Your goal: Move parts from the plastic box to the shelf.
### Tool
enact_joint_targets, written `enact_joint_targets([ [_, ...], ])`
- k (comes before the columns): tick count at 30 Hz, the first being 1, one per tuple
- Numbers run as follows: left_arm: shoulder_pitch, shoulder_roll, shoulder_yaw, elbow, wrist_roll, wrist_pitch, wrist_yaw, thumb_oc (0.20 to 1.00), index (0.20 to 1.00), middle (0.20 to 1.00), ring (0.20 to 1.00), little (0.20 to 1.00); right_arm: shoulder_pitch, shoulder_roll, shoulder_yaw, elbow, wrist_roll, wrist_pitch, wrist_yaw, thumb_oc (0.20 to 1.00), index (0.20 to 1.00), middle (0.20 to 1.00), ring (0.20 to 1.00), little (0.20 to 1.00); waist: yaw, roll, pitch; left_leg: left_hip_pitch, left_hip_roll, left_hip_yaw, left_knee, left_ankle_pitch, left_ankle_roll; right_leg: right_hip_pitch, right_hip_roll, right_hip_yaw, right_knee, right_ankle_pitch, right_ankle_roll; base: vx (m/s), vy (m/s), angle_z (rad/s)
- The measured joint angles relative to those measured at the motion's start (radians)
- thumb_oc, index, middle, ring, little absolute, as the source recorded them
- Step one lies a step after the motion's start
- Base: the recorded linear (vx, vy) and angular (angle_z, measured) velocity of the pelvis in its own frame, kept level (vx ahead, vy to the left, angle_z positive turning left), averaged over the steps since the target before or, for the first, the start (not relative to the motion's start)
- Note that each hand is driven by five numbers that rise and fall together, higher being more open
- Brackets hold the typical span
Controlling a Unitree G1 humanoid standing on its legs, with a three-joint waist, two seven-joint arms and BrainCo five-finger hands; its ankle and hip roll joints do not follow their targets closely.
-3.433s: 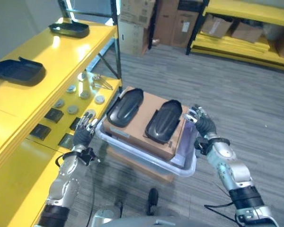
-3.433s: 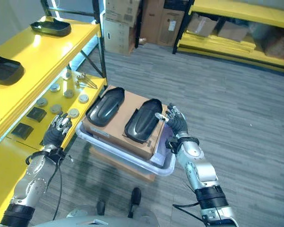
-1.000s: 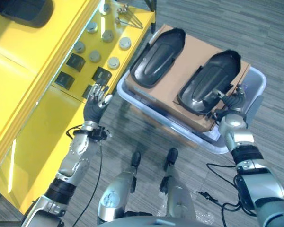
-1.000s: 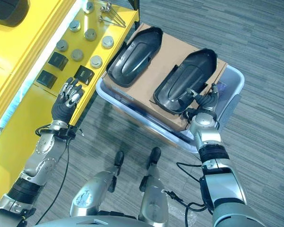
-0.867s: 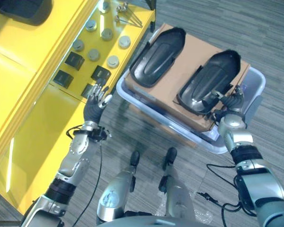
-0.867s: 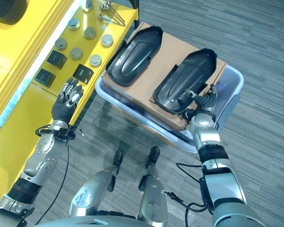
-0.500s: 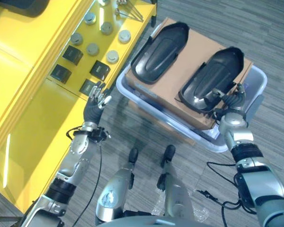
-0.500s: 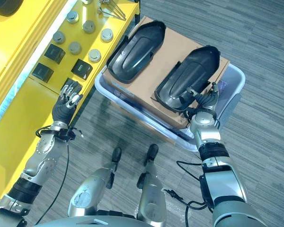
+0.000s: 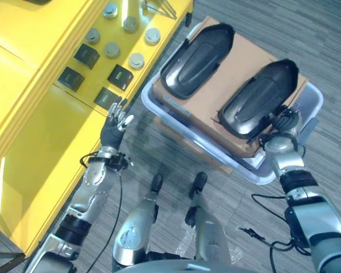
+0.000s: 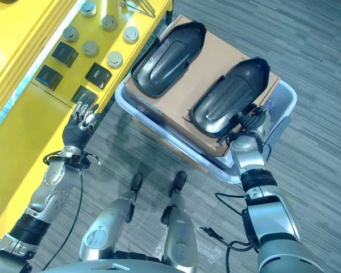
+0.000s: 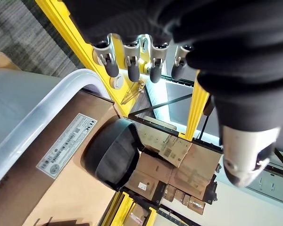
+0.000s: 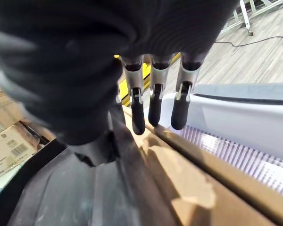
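Glossy black plastic parts [image 9: 256,99] on matt cardboard [image 9: 216,85], translucent plastic box [image 9: 307,102].

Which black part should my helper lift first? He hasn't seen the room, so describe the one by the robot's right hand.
Find the clear plastic box on top of a cardboard box beside the yellow shelf; another brown cardboard box sits in it. Two black shell-shaped parts rest on it. Take the part farther from the shelf, its near end at the right hand.

Silver-grey arms, dark ribbed wrist covers
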Motion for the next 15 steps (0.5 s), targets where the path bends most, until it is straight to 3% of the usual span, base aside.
enact_joint_targets([
  [15, -0.001, 0.013, 0.0, 0.0, 0.0, -0.003, -0.003, 1.0, 1.0, 1.0, 1.0, 1.0, -0.003, 0.003, 0.006, 0.005, 0.02, 0.003, 0.007, 0.2, 0.2, 0.2, 0.2, 0.2, -0.001, 0.0, 0.0, -0.001, 0.003, 0.004, -0.003, -0.001, -0.001, -0.005, 0.003, 0.004, 0.0, 0.0, -0.001, 0.0, 0.0, 0.0],
])
